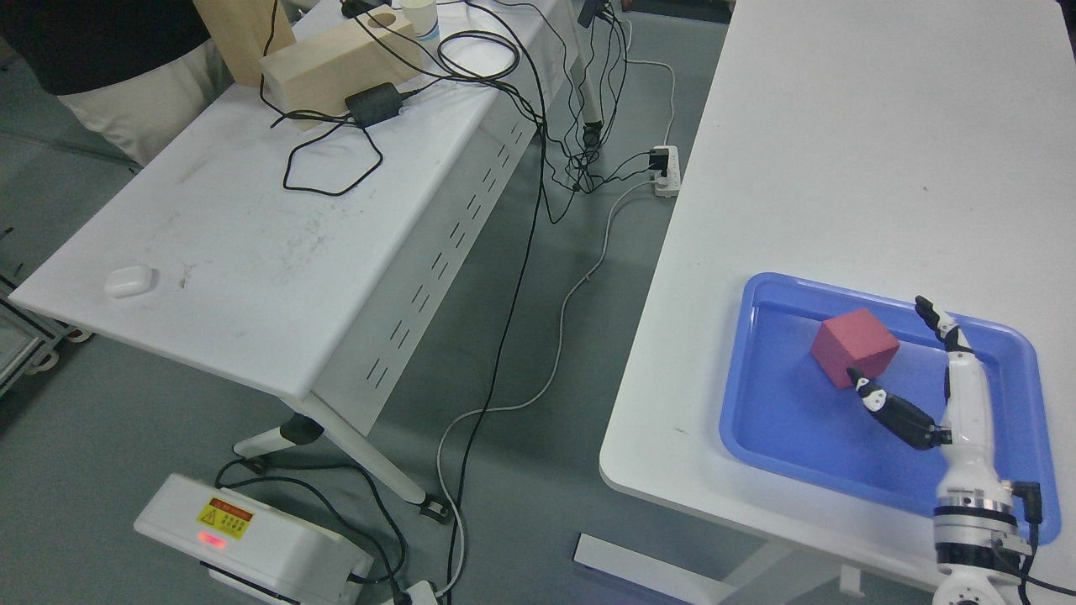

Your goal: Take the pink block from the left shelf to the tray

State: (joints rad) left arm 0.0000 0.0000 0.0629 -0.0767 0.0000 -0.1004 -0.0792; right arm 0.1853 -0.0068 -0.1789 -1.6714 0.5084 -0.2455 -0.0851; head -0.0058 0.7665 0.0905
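Two white worktops stand in view, one on the left (252, 235) and one on the right (841, 151). One blue tray (756, 437) sits on the right worktop, and in it lies one pink block (853, 347). One robot hand, the right hand (920, 370), shows over the tray.

On the left worktop there are two wooden blocks (336, 63), one paper cup (420, 17), one black power adapter (374, 102) and one small white case (129, 281).

On the floor there are two white power strips (666, 170) and one white box (244, 538) bearing one yellow warning label (225, 517).

High head view, angled down over tables (841, 168)
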